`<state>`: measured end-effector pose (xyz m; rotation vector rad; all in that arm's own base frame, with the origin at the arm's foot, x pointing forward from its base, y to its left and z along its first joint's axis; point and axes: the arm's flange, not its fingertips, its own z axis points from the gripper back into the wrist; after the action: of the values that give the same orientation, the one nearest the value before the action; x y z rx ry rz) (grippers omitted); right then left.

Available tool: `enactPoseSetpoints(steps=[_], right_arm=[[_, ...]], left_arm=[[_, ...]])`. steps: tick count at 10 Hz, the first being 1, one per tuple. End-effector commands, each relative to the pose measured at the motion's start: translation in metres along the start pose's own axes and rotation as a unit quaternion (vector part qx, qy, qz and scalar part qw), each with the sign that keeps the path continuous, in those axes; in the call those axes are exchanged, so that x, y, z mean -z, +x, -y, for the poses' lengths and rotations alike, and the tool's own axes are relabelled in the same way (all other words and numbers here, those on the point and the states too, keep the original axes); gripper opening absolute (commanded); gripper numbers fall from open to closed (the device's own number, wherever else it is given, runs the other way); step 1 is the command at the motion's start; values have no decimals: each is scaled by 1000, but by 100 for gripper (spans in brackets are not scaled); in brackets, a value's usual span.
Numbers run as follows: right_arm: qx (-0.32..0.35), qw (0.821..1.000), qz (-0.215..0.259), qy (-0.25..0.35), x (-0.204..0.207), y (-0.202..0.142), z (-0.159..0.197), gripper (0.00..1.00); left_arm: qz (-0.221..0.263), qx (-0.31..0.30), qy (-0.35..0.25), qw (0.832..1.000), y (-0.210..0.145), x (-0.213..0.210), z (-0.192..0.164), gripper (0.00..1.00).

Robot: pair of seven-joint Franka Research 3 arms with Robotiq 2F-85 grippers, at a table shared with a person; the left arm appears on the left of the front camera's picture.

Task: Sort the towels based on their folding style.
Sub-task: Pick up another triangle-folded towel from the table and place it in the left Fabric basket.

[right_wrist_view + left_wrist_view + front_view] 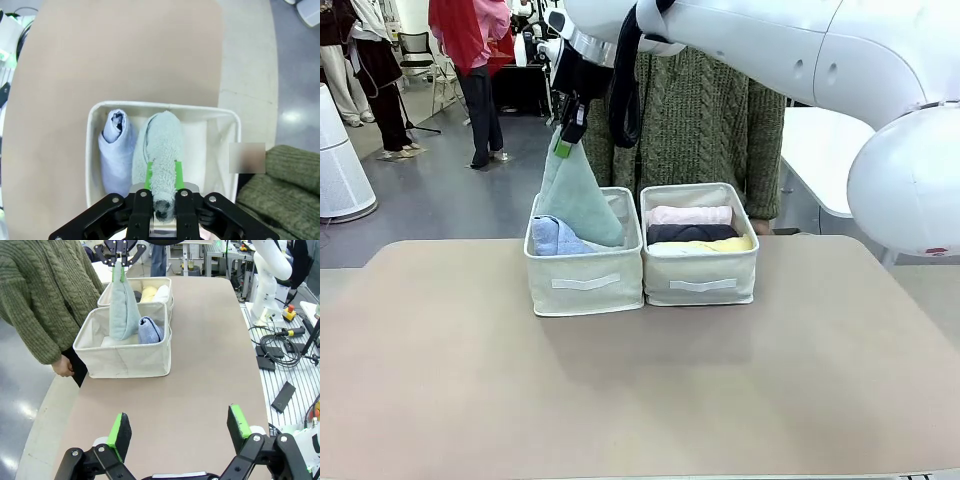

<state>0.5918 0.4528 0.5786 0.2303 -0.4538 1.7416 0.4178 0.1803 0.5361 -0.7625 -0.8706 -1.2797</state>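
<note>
The tan table (pixel 620 400) spreads wide and bare in front, with two beige fabric bins touching side by side toward the far edge. Over the left bin (pixel 585 280) the right gripper (pixel 563 143) reaches across from the right, fingers clamped on the tip of the pale teal cone towel (pixel 582 200), which hangs point-up with its broad base down inside the bin. The light blue cone towel (pixel 556 238) lies in that same bin, just beside the teal one. The right bin (pixel 700 275) holds the rolled towels in a row: the pink roll (pixel 690 215) farthest, the dark grey roll (pixel 692 233) in the middle, then the yellow roll (pixel 720 246), and a white roll nearest. In the left wrist view the left gripper (pixel 180 432) hangs over bare tabletop well apart from the bins, its green-padded fingers spread wide with nothing between them. A person in a green cable-knit sweater (pixel 700 130) stands at the far side right behind the bins. Beyond lies a grey shiny floor (pixel 430 200), a white table (pixel 820 150) off to the right, and, in the left wrist view, black cables (pixel 280 347) on a slatted bench.
</note>
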Motion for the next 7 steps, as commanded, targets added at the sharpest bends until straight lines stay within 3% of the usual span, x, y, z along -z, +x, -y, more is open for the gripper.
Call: enactPoseSetpoints(steps=[1, 7], right_arm=[[-18, 999, -1, 27, 0, 4, 14, 15], [-13, 996, -15, 87, 38, -5, 17, 15]], left_arm=[[8, 7, 3, 1000, 0, -2, 1, 100], [8, 7, 3, 1000, 0, -2, 1, 100]])
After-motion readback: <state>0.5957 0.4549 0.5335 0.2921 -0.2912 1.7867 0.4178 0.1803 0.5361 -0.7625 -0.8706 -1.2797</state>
